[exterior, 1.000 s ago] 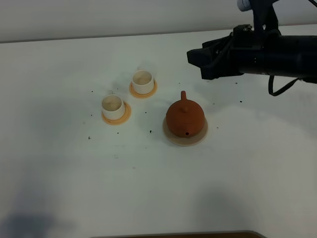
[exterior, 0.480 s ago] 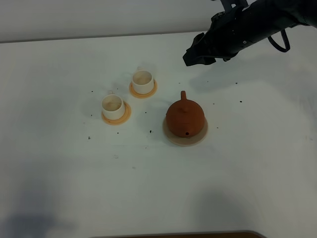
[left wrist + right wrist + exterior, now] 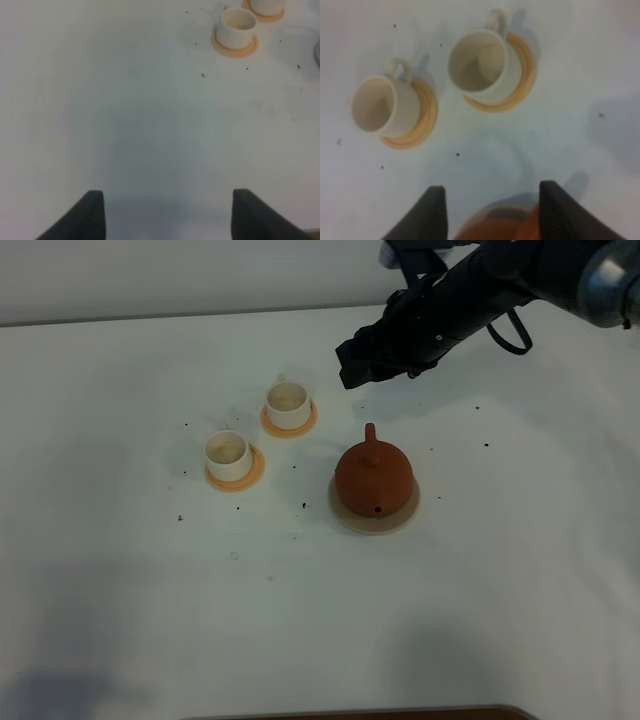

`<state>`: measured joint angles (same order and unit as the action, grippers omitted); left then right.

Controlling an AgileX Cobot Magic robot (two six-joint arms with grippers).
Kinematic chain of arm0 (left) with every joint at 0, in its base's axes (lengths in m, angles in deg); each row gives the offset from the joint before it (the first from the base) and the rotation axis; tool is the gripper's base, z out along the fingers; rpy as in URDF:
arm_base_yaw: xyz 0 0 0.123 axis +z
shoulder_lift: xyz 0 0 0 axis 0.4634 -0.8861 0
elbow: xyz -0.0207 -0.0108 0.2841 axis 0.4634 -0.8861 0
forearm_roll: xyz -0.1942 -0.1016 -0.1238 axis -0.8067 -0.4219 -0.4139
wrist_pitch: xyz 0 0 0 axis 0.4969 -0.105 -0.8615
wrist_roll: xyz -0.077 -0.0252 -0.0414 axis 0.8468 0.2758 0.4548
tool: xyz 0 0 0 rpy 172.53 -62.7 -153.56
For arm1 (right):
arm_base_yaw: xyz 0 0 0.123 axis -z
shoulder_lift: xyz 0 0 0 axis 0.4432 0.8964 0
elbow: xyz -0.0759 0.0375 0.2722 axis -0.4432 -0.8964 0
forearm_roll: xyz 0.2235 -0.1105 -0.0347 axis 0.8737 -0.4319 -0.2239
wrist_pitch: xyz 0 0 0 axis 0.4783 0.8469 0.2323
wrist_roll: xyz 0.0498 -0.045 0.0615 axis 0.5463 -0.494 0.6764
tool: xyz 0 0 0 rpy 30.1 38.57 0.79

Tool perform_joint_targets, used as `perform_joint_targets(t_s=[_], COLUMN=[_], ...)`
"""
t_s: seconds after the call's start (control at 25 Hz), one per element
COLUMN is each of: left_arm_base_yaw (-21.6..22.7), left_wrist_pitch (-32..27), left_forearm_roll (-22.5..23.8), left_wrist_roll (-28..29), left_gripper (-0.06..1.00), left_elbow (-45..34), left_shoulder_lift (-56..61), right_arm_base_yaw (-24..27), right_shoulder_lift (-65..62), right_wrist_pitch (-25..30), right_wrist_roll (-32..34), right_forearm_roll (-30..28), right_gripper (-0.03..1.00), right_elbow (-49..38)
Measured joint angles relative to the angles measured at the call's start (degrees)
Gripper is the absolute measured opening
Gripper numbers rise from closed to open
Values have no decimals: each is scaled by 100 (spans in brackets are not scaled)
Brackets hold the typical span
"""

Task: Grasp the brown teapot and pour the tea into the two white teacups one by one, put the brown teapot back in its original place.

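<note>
Reach step: my R gripper (image 3: 352, 362) open, empty; teapot (image 3: 374, 477) below jaws, apart. Next I drop to handle (image 3: 370, 432), close. L gripper (image 3: 167, 200) open, idle.

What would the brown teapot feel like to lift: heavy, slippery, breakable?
The brown teapot looks like hard clay, so probably stiff and breakable. Its short handle likely gives a sure grip. The knobbed lid might slip off when tipped.

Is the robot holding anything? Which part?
Nothing. The left gripper and right gripper are open and empty; the brown teapot sits on its saucer.
</note>
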<state>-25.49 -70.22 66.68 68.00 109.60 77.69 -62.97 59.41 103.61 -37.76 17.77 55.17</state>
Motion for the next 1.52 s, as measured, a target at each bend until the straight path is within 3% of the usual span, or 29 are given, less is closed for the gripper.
perform_joint_targets(t_s=[0.12,0.24,0.36,0.48,0.64,1.16,1.52], left_arm_base_yaw=[0,0,0,0,0,0,0], left_wrist_pitch=[-2,-7,-7,-7,-7,-7,-7], left_forearm_roll=[0,0,0,0,0,0,0], left_wrist_roll=[0,0,0,0,0,0,0], left_gripper=[57,57,57,57,57,57,57], left_elbow=[0,0,0,0,0,0,0], left_shoulder_lift=[0,0,0,0,0,0,0], right_arm_base_yaw=[-257,-423,-471,-471,-487,-711,-717], right_shoulder_lift=[291,623,945,1211,1464,1713,1908], right_wrist_pitch=[318,969,1649,2089,2273,2182,2085], right_wrist_roll=[776,1666,2149,2251,2258,2258,2283], right_forearm_roll=[-1211,-2438,-3098,-3206,-3051,-2855,-3400], right_gripper=[46,50,54,56,57,57,57], right_elbow=[737,1550,2196,2469,2487,2559,2559])
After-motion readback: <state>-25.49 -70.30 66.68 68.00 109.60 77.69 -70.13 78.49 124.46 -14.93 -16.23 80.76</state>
